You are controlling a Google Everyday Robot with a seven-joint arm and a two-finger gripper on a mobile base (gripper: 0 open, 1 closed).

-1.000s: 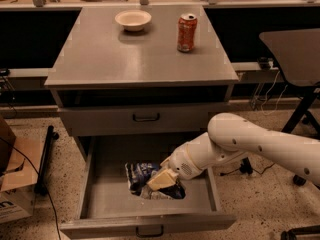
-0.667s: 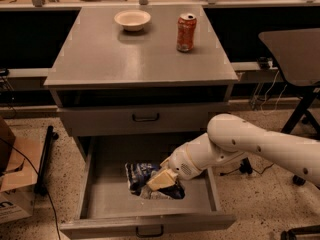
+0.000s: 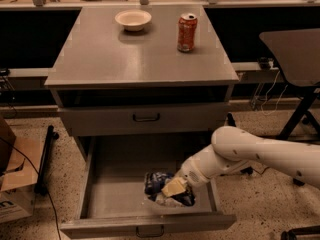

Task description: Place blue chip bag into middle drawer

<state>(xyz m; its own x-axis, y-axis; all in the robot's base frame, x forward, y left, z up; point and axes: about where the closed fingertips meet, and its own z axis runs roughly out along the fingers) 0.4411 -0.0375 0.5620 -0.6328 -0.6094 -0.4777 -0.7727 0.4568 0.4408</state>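
The blue chip bag (image 3: 156, 182) lies crumpled low inside the open middle drawer (image 3: 120, 196), toward its front right. My gripper (image 3: 172, 189) reaches in from the right at the end of the white arm (image 3: 250, 154), down in the drawer and shut on the bag, with a tan finger (image 3: 174, 186) lying over the bag's top. The bag's right part is hidden under the gripper. The drawer is pulled far out, and its front (image 3: 150, 224) with a small dark handle is at the bottom of the view.
The shallower drawer front (image 3: 145, 118) above is closed. On the cabinet top (image 3: 100, 54) stand a red soda can (image 3: 186, 32) and a white bowl (image 3: 133, 19). A dark table (image 3: 295, 54) stands at right; a cardboard box (image 3: 12, 184) and cables are at left.
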